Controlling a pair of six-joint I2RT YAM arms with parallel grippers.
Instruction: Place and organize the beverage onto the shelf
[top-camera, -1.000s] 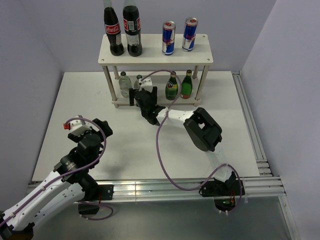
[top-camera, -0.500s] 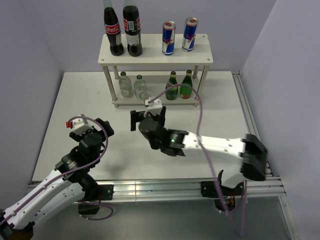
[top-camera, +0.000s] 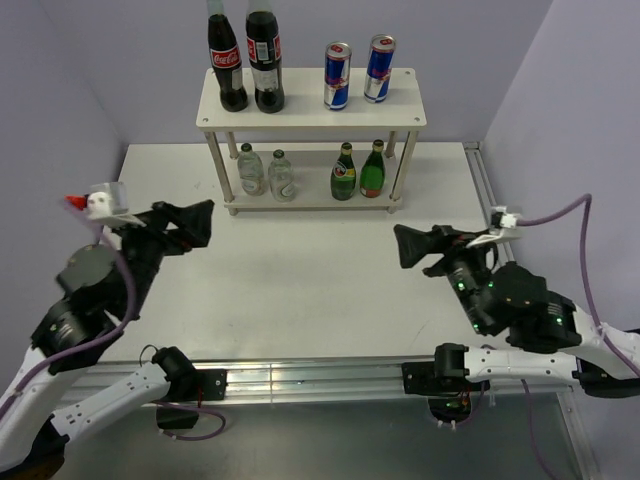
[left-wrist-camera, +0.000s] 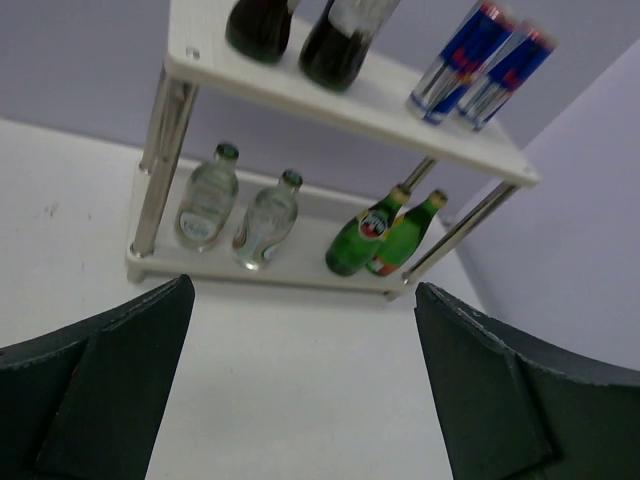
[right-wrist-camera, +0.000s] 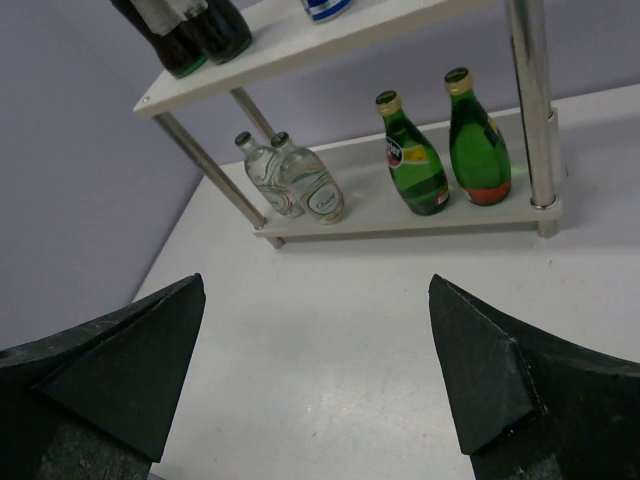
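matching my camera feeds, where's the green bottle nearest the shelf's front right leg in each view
top external: green bottle at the right end of the lower tier, just left of the front right leg.
left wrist: right of centre, the right-hand green bottle of the two.
right wrist: upper right, green bottle beside the leg.
shared landmark: that front right leg, seen in all three.
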